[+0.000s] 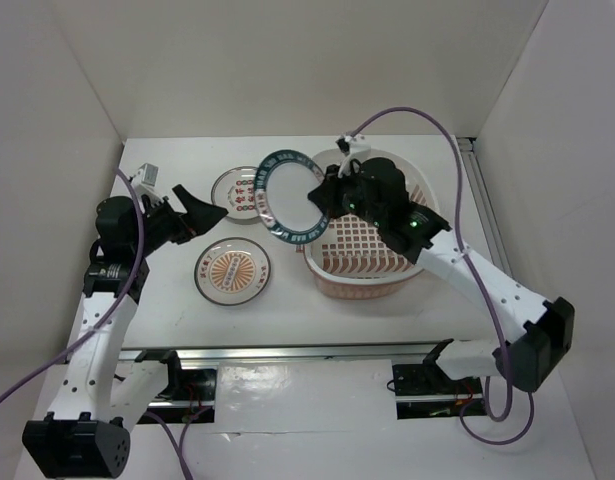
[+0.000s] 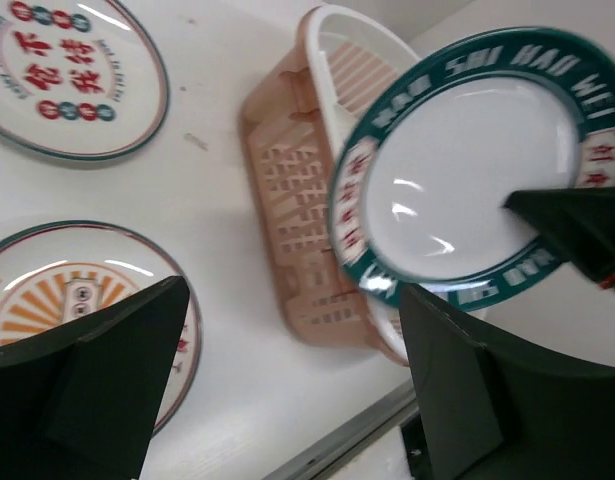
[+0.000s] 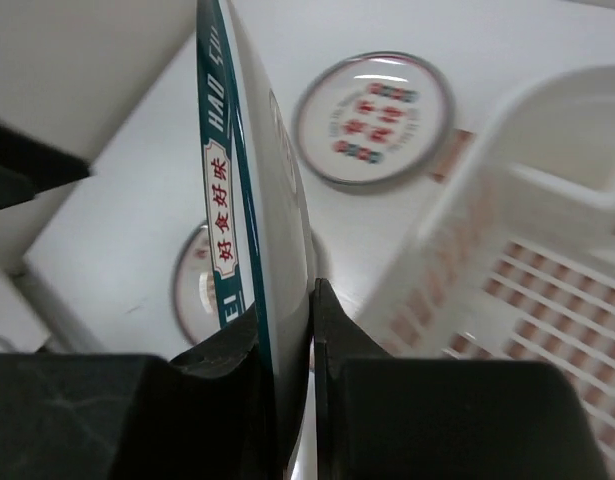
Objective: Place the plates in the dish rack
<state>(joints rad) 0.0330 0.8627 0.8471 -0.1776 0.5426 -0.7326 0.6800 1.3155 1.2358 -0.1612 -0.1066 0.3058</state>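
- Underneath, the white tabletop (image 1: 287, 320) carries everything, with pale walls on three sides and both arms bolted at its near edge.
- Next in bulk, the right arm (image 1: 477, 280) reaches from the near right corner across the dish rack toward the middle of the tabletop; the left arm (image 1: 97, 340) rises along the left side and turns inward.
- The dish rack (image 1: 357, 285), an oval pale pink basket with slotted walls and base, sits on the right half of the tabletop. No plate lies in the part of it that shows; the right arm hides some of its inside.
- The teal-rimmed plate (image 1: 287, 195) is held up off the tabletop on edge, tilted, at the rack's left rim, between the rack and the plate with characters. Its white face turns toward the left arm's camera, and white lettering runs round its dark rim.
- The right jaws are clenched on that plate's rim: the right wrist view shows one dark finger pressed to each face, the plate standing edge-on between them.
- The left jaws are spread wide with nothing between them, pointing at the held plate but clear of it.
- The sunburst plate (image 1: 232, 271) lies flat on the tabletop, left of the rack and nearer the arms' bases.
- The plate with red-green characters (image 1: 237, 190) lies flat farther back, just beside the held plate on its left.
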